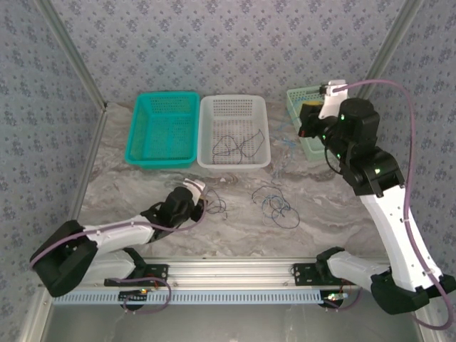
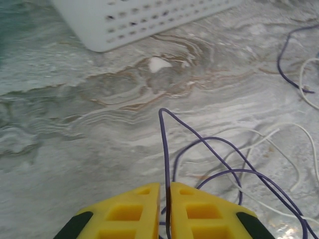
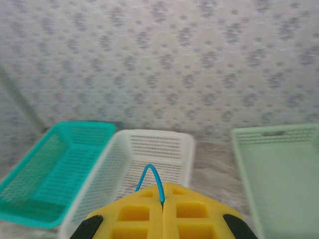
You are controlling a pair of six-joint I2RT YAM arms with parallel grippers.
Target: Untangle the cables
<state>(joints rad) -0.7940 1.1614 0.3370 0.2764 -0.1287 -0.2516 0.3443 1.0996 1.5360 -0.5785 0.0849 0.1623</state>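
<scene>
Sprawling in loose loops on the marble counter (image 1: 235, 231): cables (image 1: 276, 203). Pinched in the closed left end effector (image 2: 164, 191), low over the counter, a purple cable (image 2: 165, 144). Clamped in the closed right end effector (image 3: 162, 196), held aloft, a blue cable (image 3: 152, 174). Behind, teal basket (image 1: 142, 142), white basket (image 1: 235, 100) holding a black cable (image 1: 239, 144), green basket (image 1: 293, 107).

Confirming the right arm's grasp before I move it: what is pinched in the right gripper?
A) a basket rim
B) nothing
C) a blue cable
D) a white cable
C: in the right wrist view a blue cable loops up from between the closed tips of the right gripper.
</scene>
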